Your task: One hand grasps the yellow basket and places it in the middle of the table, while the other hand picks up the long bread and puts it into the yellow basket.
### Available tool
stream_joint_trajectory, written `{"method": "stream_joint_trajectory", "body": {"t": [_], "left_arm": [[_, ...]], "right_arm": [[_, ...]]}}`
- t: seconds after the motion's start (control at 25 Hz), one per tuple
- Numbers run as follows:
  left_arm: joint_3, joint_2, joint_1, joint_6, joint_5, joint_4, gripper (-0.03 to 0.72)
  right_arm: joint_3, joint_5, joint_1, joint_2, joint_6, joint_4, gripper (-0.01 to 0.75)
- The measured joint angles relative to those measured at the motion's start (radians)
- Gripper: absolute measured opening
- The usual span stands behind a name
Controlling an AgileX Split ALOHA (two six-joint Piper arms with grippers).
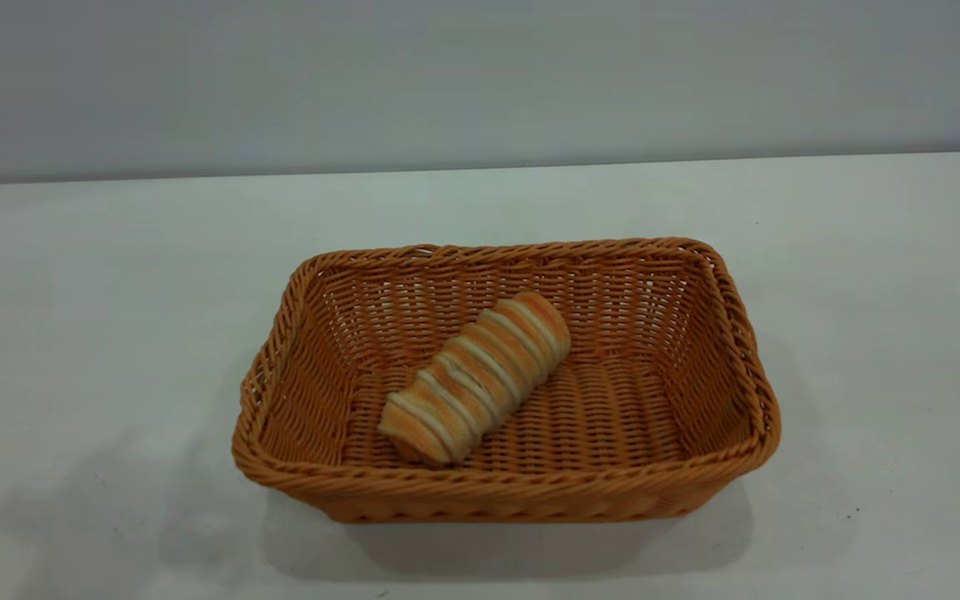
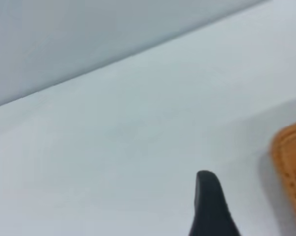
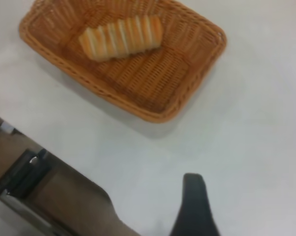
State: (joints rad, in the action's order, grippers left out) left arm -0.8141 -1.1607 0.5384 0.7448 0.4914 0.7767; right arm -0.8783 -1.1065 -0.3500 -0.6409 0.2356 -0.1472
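The table (image 1: pixel 97 333) spreads wide and white, and right in its middle sits the yellow basket (image 1: pixel 522 500), flat on the surface. Inside it lies the long bread (image 1: pixel 476 377), resting diagonally on the woven floor, one end up toward the far wall. By the look of it, both placing steps are done. Neither arm shows in the exterior view. The left gripper (image 2: pixel 211 206) hangs high over bare table, well away from the basket's rim; the right gripper (image 3: pixel 194 206) hangs well apart from the basket, above the table. Only one dark fingertip of each shows, so I can't tell their spread. Next move, I'd judge: simply park both arms clear.
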Motion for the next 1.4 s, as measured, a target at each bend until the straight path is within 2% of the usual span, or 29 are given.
{"method": "stream_joint_trajectory", "body": {"t": [0.2, 0.44, 0.76, 1.16, 1.4], "left_arm": [[0.036, 0.254, 0.0, -0.047, 0.153, -0.102, 0.521], [0.084, 0.524, 0.0, -0.235, 0.328, -0.301, 0.521], [0.134, 0.775, 0.0, -0.453, 0.569, -0.534, 0.521], [0.299, 0.96, 0.0, -0.482, 0.613, -0.605, 0.521], [0.307, 0.965, 0.0, -0.483, 0.617, -0.606, 0.521]], "right_arm": [[0.11, -0.005, 0.0, 0.143, -0.051, 0.009, 0.564], [0.214, -0.007, 0.0, 0.277, -0.126, 0.033, 0.564], [0.311, -0.03, 0.0, 0.401, -0.142, 0.064, 0.564], [0.399, -0.018, 0.0, 0.467, -0.145, 0.086, 0.564], [0.399, -0.016, 0.0, 0.472, -0.145, 0.091, 0.557]]}}
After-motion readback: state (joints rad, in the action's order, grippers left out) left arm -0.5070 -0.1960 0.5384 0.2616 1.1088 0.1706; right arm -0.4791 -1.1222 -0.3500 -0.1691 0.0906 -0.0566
